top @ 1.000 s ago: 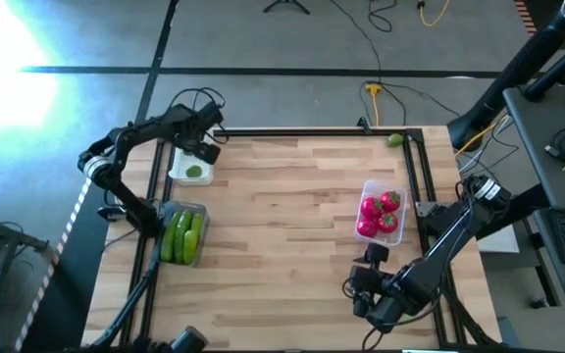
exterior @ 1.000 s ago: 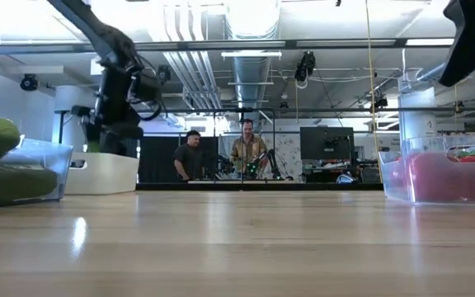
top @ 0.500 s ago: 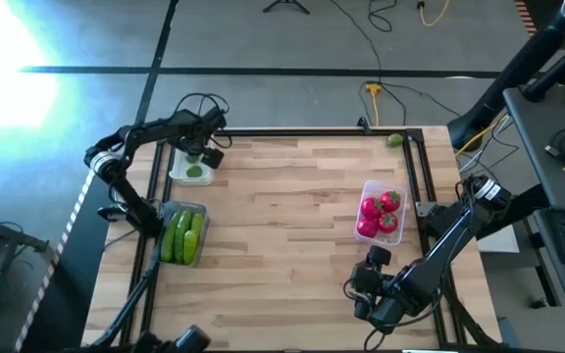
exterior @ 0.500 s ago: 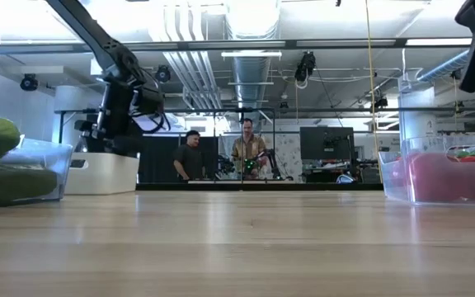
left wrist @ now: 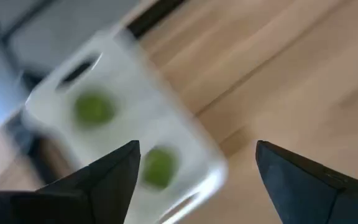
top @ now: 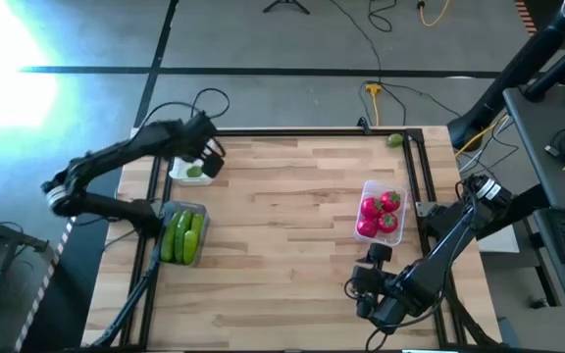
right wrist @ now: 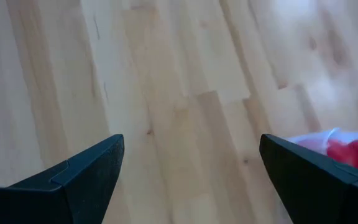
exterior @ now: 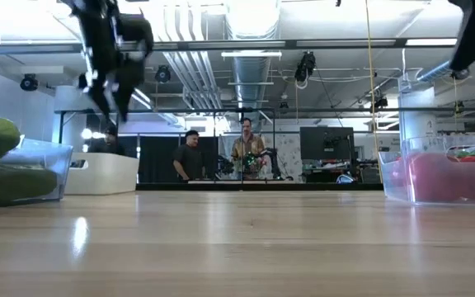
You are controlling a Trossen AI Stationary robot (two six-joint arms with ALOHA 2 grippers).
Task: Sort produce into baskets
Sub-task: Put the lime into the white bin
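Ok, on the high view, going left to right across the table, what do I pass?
Cucumber tub → white tray with the left gripper over it → bare tabletop → right gripper at the near edge → tomato tub → a lone lime at the far right corner.

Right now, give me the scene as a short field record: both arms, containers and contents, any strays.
left gripper: fingers open, empty, above the white tray
right gripper: fingers open, empty, over bare table near its front right
white tray: back left, two limes inside
left tub: front of the tray, holds cucumbers
right tub: right side, holds tomatoes
stray: one lime at the back right corner, outside all containers
background: two people beyond the table
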